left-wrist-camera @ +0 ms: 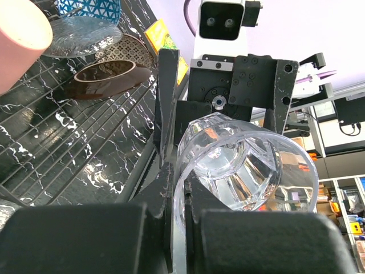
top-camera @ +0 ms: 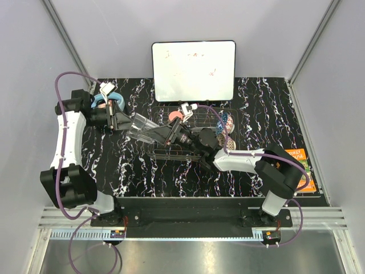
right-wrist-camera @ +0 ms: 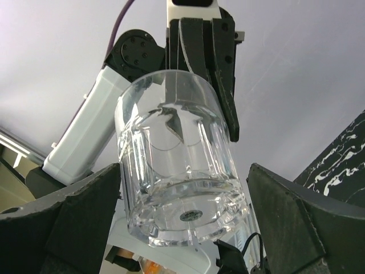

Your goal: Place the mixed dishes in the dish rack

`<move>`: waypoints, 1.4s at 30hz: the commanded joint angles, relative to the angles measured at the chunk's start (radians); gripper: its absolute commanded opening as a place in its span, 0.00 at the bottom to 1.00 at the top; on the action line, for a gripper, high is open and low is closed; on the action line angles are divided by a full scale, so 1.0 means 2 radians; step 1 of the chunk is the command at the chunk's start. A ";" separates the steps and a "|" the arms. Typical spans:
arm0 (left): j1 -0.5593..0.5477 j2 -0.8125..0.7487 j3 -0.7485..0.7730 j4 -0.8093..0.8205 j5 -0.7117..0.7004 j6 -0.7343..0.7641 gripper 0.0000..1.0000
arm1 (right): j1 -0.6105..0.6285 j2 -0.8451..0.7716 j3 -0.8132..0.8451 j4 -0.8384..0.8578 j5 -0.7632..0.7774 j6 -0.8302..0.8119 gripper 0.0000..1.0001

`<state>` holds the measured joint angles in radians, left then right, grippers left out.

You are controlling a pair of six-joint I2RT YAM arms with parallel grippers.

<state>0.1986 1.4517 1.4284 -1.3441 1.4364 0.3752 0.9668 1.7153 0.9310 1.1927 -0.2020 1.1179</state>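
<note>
The right gripper (right-wrist-camera: pixel 185 194) has its jaws spread wide on either side of the base of the clear glass mug (right-wrist-camera: pixel 171 142), not closed on it. The left gripper (top-camera: pixel 129 121) is clenched on the mug's rim, one finger inside and one outside, holding it tilted in the air by the left end of the dish rack (top-camera: pixel 171 154). In the rack behind sit the beige patterned bowl (left-wrist-camera: pixel 105 77) and pink cup (left-wrist-camera: pixel 17 40), the blue patterned bowl (left-wrist-camera: pixel 88 8) farther back, and the whiteboard (top-camera: pixel 194 69) stands at the far edge of the table (top-camera: pixel 274 114)
</note>
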 commanded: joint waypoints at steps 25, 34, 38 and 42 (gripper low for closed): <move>-0.006 -0.028 0.001 -0.001 0.008 -0.023 0.03 | -0.004 -0.106 0.018 -0.183 -0.002 -0.112 0.00; 0.016 -0.023 -0.013 -0.016 -0.116 0.057 0.47 | -0.003 -0.202 0.044 -0.442 0.061 -0.238 0.00; 0.033 -0.030 -0.023 -0.031 -0.136 0.105 0.76 | -0.004 -0.221 0.047 -0.483 0.078 -0.253 0.00; 0.043 -0.045 -0.026 -0.024 -0.179 0.132 0.88 | -0.003 -0.200 0.108 -0.596 0.088 -0.270 0.00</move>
<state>0.2646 1.4216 1.3838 -1.3602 1.1824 0.5362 0.9615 1.3079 1.0016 0.2081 -0.0830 0.6533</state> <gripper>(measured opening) 0.853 0.751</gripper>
